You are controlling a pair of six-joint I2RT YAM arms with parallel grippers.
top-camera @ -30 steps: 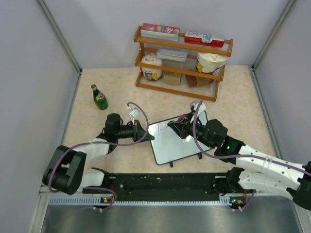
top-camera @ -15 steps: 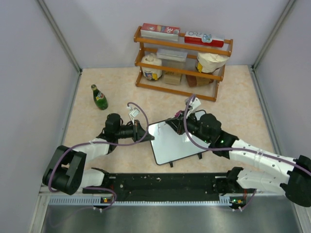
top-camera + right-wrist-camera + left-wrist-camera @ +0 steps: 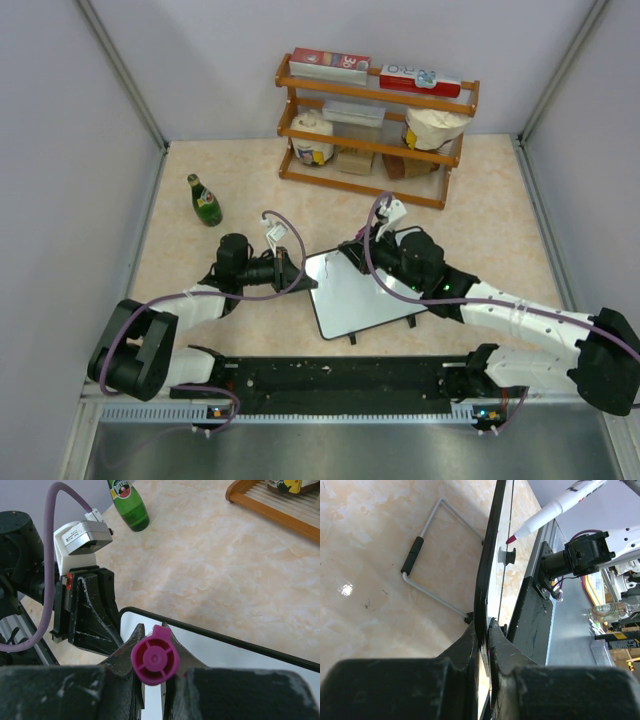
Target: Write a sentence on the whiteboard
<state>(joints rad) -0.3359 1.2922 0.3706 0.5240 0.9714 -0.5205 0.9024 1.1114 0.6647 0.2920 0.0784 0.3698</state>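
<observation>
The whiteboard (image 3: 362, 297) stands propped in the middle of the table, and its white face shows a short dark line near its far-left corner. My left gripper (image 3: 301, 276) is shut on the board's left edge. In the left wrist view the board (image 3: 488, 565) is edge-on between my fingers. My right gripper (image 3: 360, 253) is shut on a white marker (image 3: 555, 509) over the board's far-left corner. The marker's pink tip (image 3: 511, 540) is close to the board face, and I cannot tell if it touches. In the right wrist view its magenta end (image 3: 155, 656) fills the jaws above the board (image 3: 240, 655).
A wooden rack (image 3: 375, 130) with boxes and jars stands at the back. A green bottle (image 3: 205, 200) stands at the far left and also shows in the right wrist view (image 3: 127, 505). The board's wire stand (image 3: 427, 565) rests on the table behind it.
My right gripper has moved left along the board's far edge with the marker, toward the far-left corner. The left gripper and the board have not moved.
</observation>
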